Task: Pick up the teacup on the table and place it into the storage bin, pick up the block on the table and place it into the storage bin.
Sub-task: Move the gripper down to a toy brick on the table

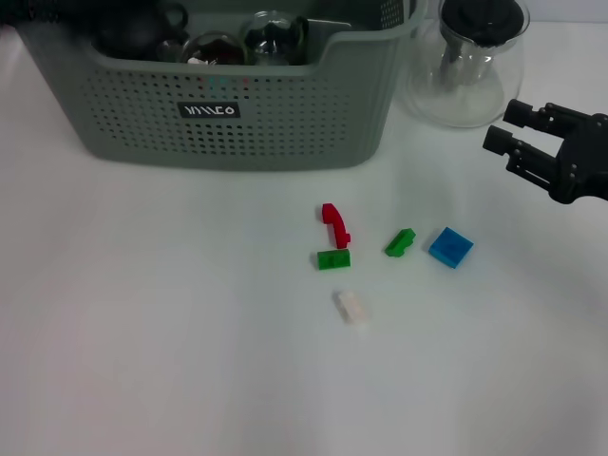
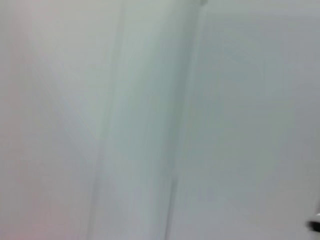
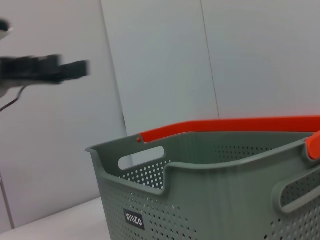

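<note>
The grey-green storage bin [image 1: 285, 123] stands at the back of the table and also fills the right wrist view [image 3: 210, 200]. Rounded glass and dark vessels [image 1: 214, 46] lie inside it; I cannot tell whether one is the teacup, and no teacup stands on the table. Several small blocks lie in front of the bin: red [image 1: 333, 224], green [image 1: 333, 258], another green [image 1: 400, 242], blue [image 1: 450, 247] and white [image 1: 351, 307]. My right gripper [image 1: 508, 128] hovers open and empty at the right, above and behind the blue block. A blurred black shape [image 3: 45, 69] high up looks like my left gripper.
A clear glass carafe [image 1: 465, 62] with a black lid stands right of the bin, just behind my right gripper. An orange bar [image 3: 225, 126] shows behind the bin's far rim. The left wrist view shows only a blurred pale surface.
</note>
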You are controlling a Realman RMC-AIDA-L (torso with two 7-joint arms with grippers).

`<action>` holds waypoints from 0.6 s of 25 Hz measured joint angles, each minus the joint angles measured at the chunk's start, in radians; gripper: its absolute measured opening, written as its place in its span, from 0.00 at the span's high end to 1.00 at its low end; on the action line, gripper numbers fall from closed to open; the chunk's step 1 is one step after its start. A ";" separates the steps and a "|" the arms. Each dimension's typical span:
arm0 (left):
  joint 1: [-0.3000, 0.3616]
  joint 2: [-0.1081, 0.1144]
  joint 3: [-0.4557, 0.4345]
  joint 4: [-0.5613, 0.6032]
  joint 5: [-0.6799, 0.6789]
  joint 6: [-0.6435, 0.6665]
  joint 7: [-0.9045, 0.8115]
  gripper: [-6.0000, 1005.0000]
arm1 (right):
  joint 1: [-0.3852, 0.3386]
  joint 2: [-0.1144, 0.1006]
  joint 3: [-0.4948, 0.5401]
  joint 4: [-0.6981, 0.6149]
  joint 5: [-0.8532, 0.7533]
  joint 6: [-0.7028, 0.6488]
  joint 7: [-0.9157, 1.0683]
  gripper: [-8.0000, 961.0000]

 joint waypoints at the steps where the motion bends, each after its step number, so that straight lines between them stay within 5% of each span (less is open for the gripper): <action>1: 0.018 -0.006 -0.023 -0.033 0.016 0.050 0.067 0.48 | -0.001 -0.001 0.000 0.001 0.000 0.000 0.001 0.47; 3: 0.058 -0.028 -0.027 -0.075 0.078 0.090 0.195 0.48 | -0.002 -0.003 0.000 0.001 0.000 -0.001 0.007 0.47; 4: 0.109 -0.065 0.008 -0.108 0.135 0.085 0.331 0.48 | -0.003 -0.005 0.000 0.001 0.000 0.002 0.019 0.47; 7: 0.149 -0.090 0.066 -0.179 0.174 0.049 0.474 0.48 | -0.002 -0.005 0.000 -0.001 0.000 0.005 0.025 0.47; 15: 0.091 -0.091 0.170 -0.692 0.223 -0.215 0.848 0.48 | -0.001 -0.004 0.000 0.004 0.000 0.006 0.026 0.47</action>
